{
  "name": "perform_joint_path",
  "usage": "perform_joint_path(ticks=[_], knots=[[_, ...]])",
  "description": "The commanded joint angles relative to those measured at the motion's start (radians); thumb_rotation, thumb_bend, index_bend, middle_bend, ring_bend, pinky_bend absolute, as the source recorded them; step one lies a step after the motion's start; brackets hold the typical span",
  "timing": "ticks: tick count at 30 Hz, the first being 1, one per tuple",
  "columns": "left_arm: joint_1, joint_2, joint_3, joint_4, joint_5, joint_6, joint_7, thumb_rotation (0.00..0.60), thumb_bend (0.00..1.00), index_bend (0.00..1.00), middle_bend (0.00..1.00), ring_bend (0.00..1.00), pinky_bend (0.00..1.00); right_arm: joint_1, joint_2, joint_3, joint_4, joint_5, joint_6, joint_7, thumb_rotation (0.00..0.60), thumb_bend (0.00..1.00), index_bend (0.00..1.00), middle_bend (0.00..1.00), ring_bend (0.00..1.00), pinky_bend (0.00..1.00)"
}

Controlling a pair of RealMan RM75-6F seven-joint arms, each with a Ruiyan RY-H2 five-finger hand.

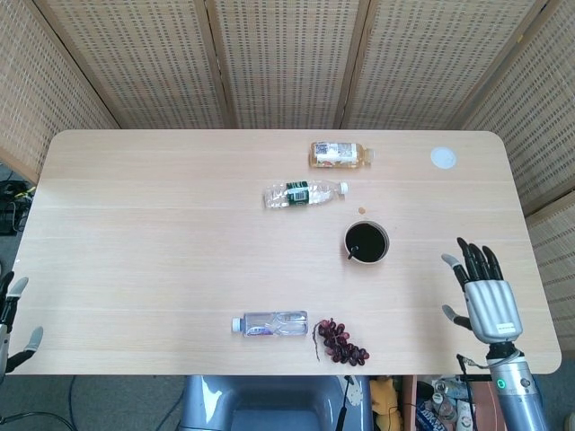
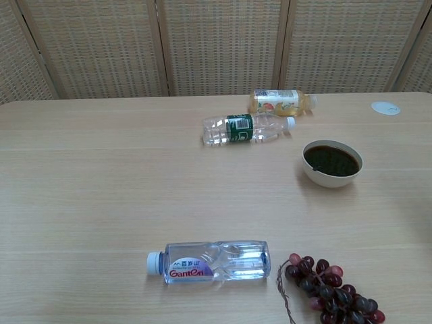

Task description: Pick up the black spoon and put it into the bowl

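Observation:
The bowl (image 1: 367, 242) is white outside and dark inside, standing right of the table's middle. The black spoon (image 1: 351, 252) lies inside it, its handle leaning on the near-left rim; in the chest view the bowl (image 2: 331, 163) shows only a small dark spoon tip (image 2: 313, 167) at its left side. My right hand (image 1: 483, 295) hovers near the table's right front edge, fingers spread, holding nothing, well apart from the bowl. My left hand (image 1: 13, 316) shows only as fingertips at the left edge of the head view, apart and empty.
A juice bottle (image 1: 339, 154) and a green-labelled water bottle (image 1: 304, 193) lie behind the bowl. Another water bottle (image 1: 269, 324) and a bunch of grapes (image 1: 340, 341) lie near the front edge. A white disc (image 1: 442, 158) sits at the back right.

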Motion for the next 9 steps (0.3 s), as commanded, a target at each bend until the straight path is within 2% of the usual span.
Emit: perform_joint_path(ticks=[1,9], knots=[[0.004,0.000,0.004,-0.001,0.001,0.001,0.006,0.600,0.36,0.00,0.00,0.00,0.00,-0.020,0.006,-0.018,-0.017,-0.016,0.001,-0.014,0.600,0.24,0.19,0.05,0.00,0.06],[0.005,0.009,0.013,-0.022,0.006,-0.010,0.010,0.600,0.36,0.00,0.00,0.00,0.00,-0.057,0.001,-0.014,-0.030,-0.005,0.008,-0.037,0.600,0.24,0.19,0.05,0.00,0.06]])
